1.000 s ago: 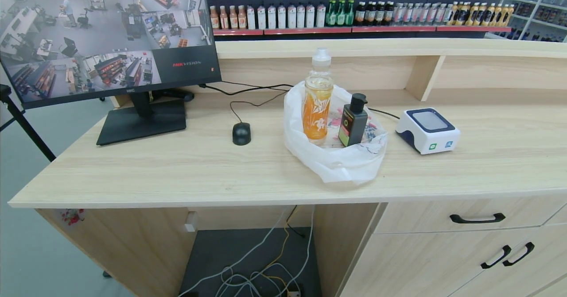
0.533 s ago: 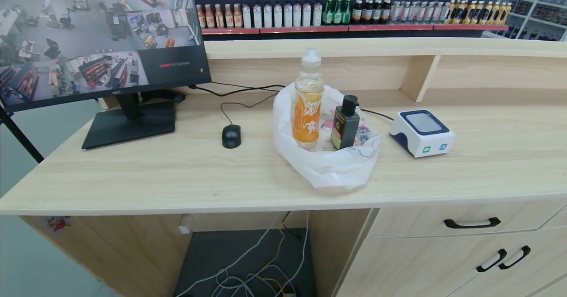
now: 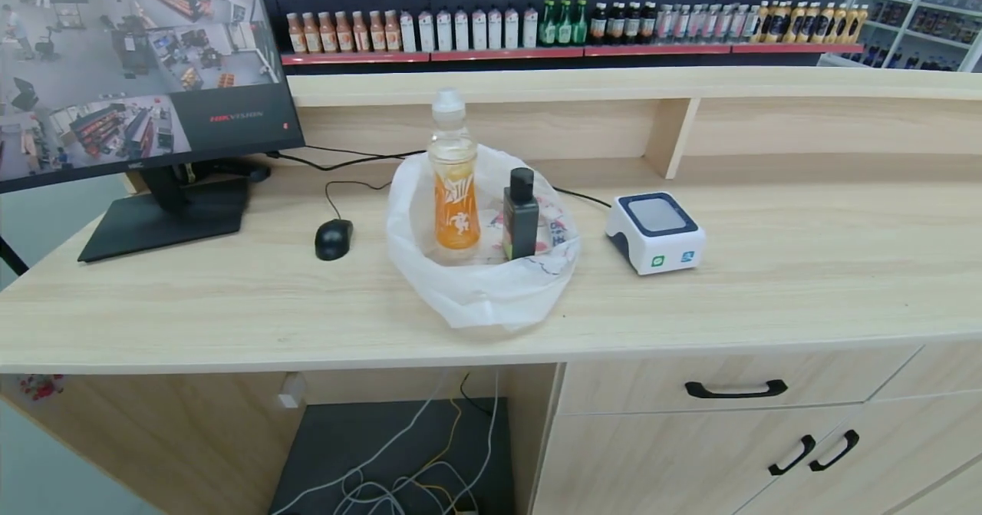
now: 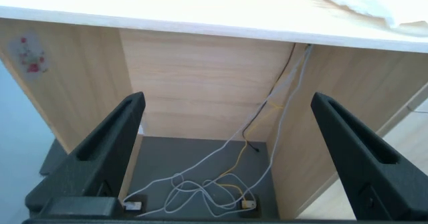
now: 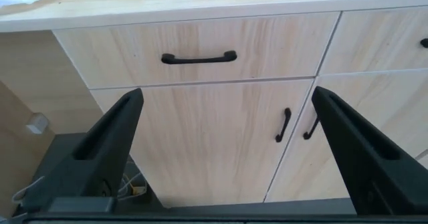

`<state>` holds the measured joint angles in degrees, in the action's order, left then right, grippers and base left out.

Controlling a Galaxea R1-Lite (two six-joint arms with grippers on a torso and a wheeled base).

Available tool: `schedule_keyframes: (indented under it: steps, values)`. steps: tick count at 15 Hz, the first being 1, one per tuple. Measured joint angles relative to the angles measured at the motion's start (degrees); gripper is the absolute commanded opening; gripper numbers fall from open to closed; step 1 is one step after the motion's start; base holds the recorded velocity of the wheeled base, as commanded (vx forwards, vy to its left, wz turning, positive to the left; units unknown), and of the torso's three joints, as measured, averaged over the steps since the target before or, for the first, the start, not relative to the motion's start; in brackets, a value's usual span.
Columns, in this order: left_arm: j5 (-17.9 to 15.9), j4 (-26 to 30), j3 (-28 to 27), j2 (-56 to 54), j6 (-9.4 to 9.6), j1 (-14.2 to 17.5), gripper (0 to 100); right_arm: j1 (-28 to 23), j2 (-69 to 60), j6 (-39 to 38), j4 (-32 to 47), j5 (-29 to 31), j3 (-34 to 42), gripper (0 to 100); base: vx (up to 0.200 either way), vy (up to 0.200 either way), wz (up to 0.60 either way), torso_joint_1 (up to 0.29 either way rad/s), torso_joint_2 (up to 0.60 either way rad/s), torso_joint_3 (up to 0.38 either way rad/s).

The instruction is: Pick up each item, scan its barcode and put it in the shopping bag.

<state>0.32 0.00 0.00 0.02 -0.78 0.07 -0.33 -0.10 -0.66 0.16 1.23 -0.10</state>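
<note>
From the head view, the white plastic shopping bag [image 3: 479, 292] sits slumped open on the wooden table [image 3: 767, 285]. Two items stand upright inside it. The orange drink bottle [image 3: 454, 193] with a pale cap is on the robot's left. The dark pump bottle [image 3: 521, 219] is just beside it on the right. The white scanner [image 3: 654, 231], with its dark-framed window facing up, rests on the table near the bag's right side, apart from it. A black mouse [image 3: 333, 239] lies to the left of the bag, and farther left stands a monitor [image 3: 130, 62] showing camera feeds. Behind the table, a shelf of bottles [image 3: 575, 28] runs along the wall.

In the left wrist view, the left gripper [image 4: 227, 102] hangs in front of the table, a little above the height of its top, with its jaws released, spread wide and holding nothing. It faces the open recess under the table, where loose cables [image 4: 221, 184] lie on the floor. A fold of the bag lies on the table near the edge.

In the right wrist view, the right gripper [image 5: 227, 93] is also a little above table height, its jaws released and wide apart with nothing between them. It faces a drawer with a black handle [image 5: 198, 57] and two cabinet doors [image 5: 221, 144] beneath. A pale patch at the table's far corner may be the bag, though too little shows to be sure.
</note>
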Motion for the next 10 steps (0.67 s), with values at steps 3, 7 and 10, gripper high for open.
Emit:
schedule_keyframes:
  steps: [3, 7, 10]
  values:
    - [0.00, 0.02, 0.00, 0.00, 0.02, 0.00, 100, -0.02, 0.00, 0.30, 0.02, -0.01, 0.00, 100, 0.000, -0.200, 0.00, 0.002, 0.00, 0.005]
    - [0.01, 0.02, 0.00, 0.00, -0.17, 0.00, 100, -0.02, 0.02, 0.00, 0.02, 0.00, 0.00, 100, 0.000, -0.200, 0.00, 0.000, 0.00, 0.005]
    - [0.00, 0.07, 0.00, 0.00, 0.10, 0.00, 100, 0.00, 0.02, -0.02, 0.02, 0.00, 0.00, 100, 0.000, -0.200, 0.00, 0.001, 0.00, 0.001]
